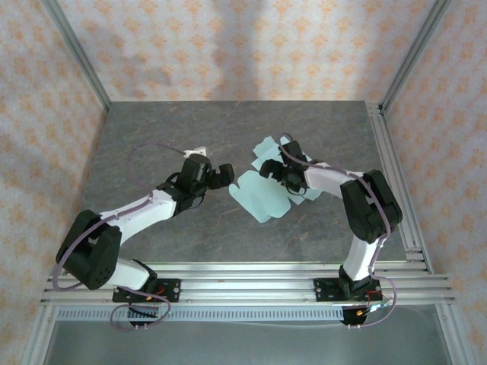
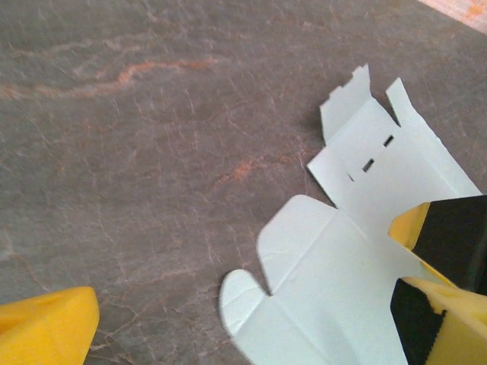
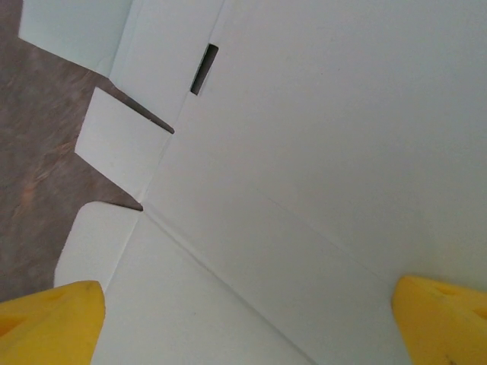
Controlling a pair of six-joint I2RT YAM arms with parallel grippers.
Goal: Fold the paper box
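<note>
Both pairs of jaws stand wide apart and hold nothing. The right gripper is low over the paper box, with pale card spanning the gap between its yellow fingertips; whether they touch the card cannot be told. The left gripper sits just beside the sheet's left edge, one yellow finger over the card and the other over bare stone. The box is an unfolded die-cut sheet lying flat near the middle of the table, slightly toward its right edge, its slotted panel and tabs pointing to the far edge and its rounded flaps to the near edge. From here the thin card will likely slide on the smooth surface if one jaw pushes before the other pins it. A pinch away from a score line could crease a panel, and a finger catching a narrow tab or slot could bend or tear it. No brand, label or writing is readable on the card or the table.
</note>
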